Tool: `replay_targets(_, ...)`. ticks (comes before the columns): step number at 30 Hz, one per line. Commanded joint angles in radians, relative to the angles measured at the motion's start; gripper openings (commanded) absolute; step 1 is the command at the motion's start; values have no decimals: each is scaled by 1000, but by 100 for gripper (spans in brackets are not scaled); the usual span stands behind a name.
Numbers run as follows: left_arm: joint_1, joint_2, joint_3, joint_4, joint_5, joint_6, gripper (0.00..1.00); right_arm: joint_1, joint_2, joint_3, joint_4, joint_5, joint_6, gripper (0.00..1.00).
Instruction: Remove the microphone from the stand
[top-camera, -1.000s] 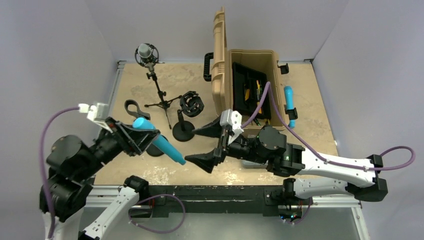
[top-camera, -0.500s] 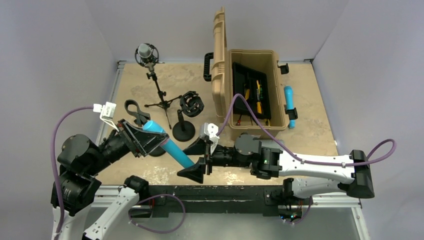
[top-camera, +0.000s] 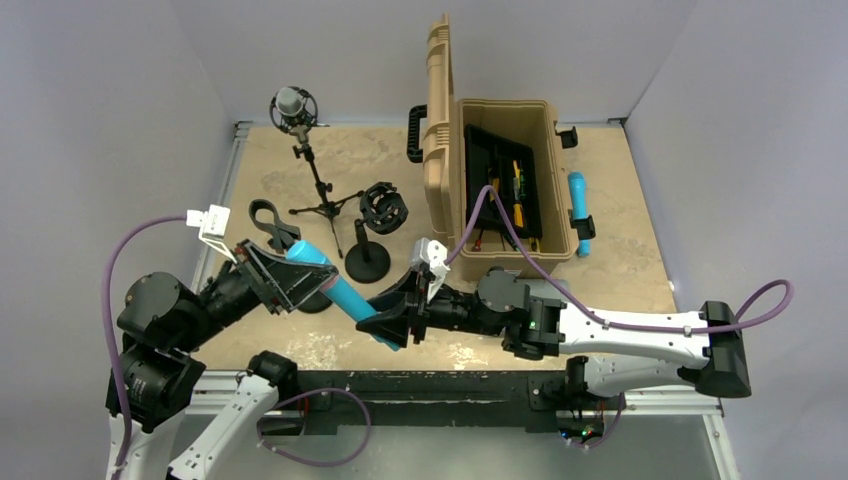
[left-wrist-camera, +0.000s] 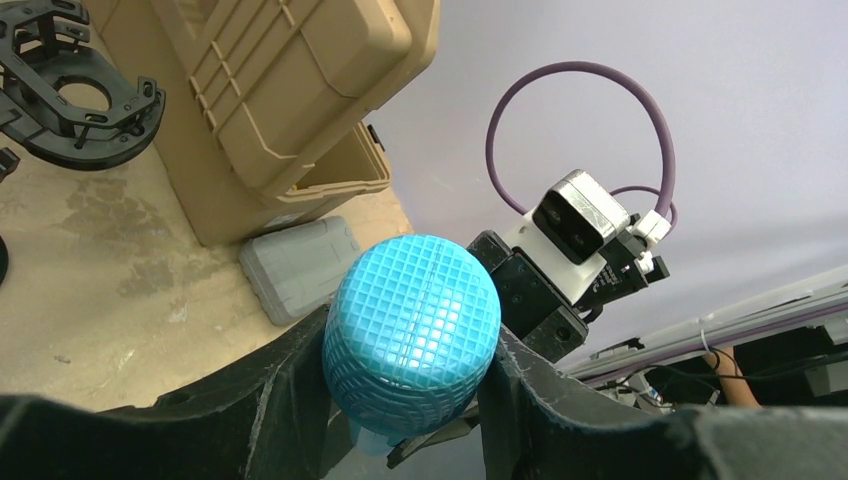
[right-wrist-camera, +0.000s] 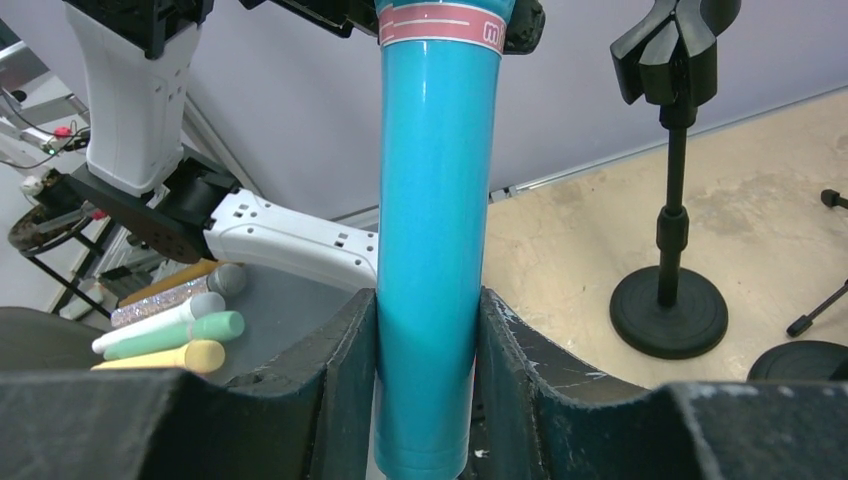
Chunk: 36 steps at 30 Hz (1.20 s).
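The microphone (top-camera: 345, 292) is bright blue and hangs in the air over the table's near left part, tilted, between my two grippers. In the left wrist view, my left gripper (left-wrist-camera: 410, 370) is shut on its mesh head (left-wrist-camera: 412, 320). In the right wrist view, my right gripper (right-wrist-camera: 427, 340) is shut on the smooth handle (right-wrist-camera: 432, 200), with both fingers pressed against it. In the top view, my left gripper (top-camera: 305, 268) and right gripper (top-camera: 392, 322) face each other along the microphone. A black round-base stand (right-wrist-camera: 670, 300) with an empty forked clip (top-camera: 268, 218) stands just behind the left gripper.
A second round-base stand (top-camera: 368, 262) carries a black shock mount (top-camera: 383, 207). A tripod stand with a grey microphone (top-camera: 293, 105) is at the back left. An open tan tool case (top-camera: 500, 180) is on the right, with another blue microphone (top-camera: 578, 210) beside it. Several microphones (right-wrist-camera: 170, 335) lie below the table edge.
My right gripper moved left to the microphone's handle and closed from wide open onto it. The left gripper shifted slightly right, still holding the head.
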Motion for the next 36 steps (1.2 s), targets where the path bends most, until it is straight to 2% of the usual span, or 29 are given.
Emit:
replay_targets(1, -1, -16, 0, 73, -14, -39, 0, 3, 4, 11, 50, 39, 0, 31)
replay_targets(3, -1, -19, 2, 73, -13, -39, 0, 3, 14, 22, 48, 46, -1, 25)
replay_targets(5, -1, -23, 5, 73, -10, -36, 0, 3, 21, 35, 59, 47, -5, 0)
replay_targets(8, -1, -33, 7, 79, -13, -15, 0, 2, 28, 54, 64, 54, -16, 0)
replay_targets(9, -1, -32, 16, 72, -12, 6, 4, 2, 28, 62, 64, 57, -17, 0)
replay_targets(10, -1, -31, 31, 47, -13, 35, 17, 3, 27, 70, 61, 59, -20, 0)
replay_targets(14, -1, -65, 81, -45, -106, 141, 89, 2, 12, 102, 39, 98, -38, 0)
replay_targets(15, -1, -82, 91, -72, -150, 166, 96, 3, 8, 113, 23, 115, -42, 0)
replay_targets(16, -1, -98, 103, -103, -193, 190, 100, 3, 6, 128, 4, 125, -46, 0)
replay_targets(19, -1, -146, 140, -185, -341, 266, 100, 4, 3, 188, -95, 217, -94, 0)
replay_targets(22, -1, -196, 151, -247, -477, 340, 100, 2, 6, 270, -219, 381, -143, 0)
replay_targets(24, -1, -225, 149, -278, -551, 382, 100, 2, 6, 336, -310, 543, -190, 0)
replay_targets(27, -1, -260, 133, -305, -617, 434, 100, -40, 6, 411, -408, 863, -271, 0)
replay_targets(28, -1, -266, 127, -311, -628, 447, 100, -85, 6, 434, -452, 919, -281, 0)
replay_targets(30, -1, -273, 121, -319, -641, 468, 100, -244, -3, 467, -530, 928, -269, 0)
replay_targets(34, -1, -287, 99, -319, -644, 494, 100, -515, -48, 435, -483, 985, -355, 0)
replay_targets(36, -2, -296, 90, -313, -640, 508, 100, -650, -56, 434, -471, 963, -350, 0)
